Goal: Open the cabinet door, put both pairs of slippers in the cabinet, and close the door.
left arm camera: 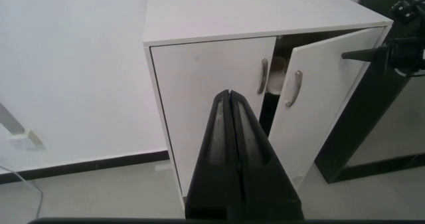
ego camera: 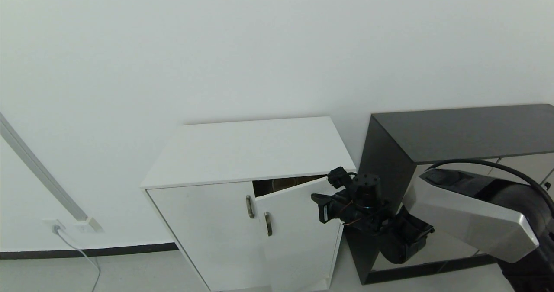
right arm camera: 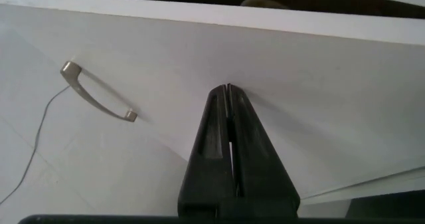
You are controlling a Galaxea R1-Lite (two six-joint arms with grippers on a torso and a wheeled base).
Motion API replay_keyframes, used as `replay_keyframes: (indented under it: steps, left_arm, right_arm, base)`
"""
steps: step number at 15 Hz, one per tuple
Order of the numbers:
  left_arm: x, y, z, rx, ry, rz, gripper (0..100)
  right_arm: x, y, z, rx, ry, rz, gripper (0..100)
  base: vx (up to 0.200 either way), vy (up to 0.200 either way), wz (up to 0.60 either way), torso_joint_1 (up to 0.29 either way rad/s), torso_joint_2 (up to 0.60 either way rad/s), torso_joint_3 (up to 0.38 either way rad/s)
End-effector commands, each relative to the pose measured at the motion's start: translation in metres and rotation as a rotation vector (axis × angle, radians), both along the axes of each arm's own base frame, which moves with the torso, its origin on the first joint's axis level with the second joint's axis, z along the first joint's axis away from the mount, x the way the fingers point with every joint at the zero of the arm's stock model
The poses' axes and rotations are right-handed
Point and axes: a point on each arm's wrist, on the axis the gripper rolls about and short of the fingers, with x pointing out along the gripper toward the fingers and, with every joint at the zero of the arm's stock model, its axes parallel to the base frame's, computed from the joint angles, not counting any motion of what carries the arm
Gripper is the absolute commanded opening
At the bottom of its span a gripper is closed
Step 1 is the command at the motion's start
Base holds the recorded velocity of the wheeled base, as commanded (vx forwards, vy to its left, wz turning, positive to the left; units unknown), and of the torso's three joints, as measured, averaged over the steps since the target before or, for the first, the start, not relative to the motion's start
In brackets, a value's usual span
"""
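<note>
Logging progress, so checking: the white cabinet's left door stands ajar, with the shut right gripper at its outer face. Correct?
Not quite. The head view shows the right door standing ajar, while the left door is closed. The rest holds: the shut right gripper is at the ajar door's outer face on the white cabinet.

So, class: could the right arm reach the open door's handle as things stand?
Probably yes: the right gripper is right at that cabinet door, and nothing lies between it and the handle.

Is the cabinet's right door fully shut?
No, the right door stands ajar, swung outward from the cabinet, with a dark gap showing above its top edge.
</note>
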Motion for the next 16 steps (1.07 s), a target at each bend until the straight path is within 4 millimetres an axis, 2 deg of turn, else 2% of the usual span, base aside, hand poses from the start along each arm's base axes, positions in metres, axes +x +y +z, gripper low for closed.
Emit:
replay_keyframes:
  steps: [1, 16]
  left_arm:
    - [0.000, 0.000, 0.000, 0.000, 0.001, 0.000, 0]
    - [0.000, 0.000, 0.000, 0.000, 0.001, 0.000, 0]
  right_arm:
    - [0.003, 0.002, -0.003, 0.002, -0.003, 0.000, 0]
    - [0.024, -0.001, -0.002, 0.011, -0.018, -0.027, 0]
  base:
    - [0.000, 0.000, 0.00, 0.000, 0.00, 0.000]
    - [0.000, 0.000, 0.00, 0.000, 0.00, 0.000]
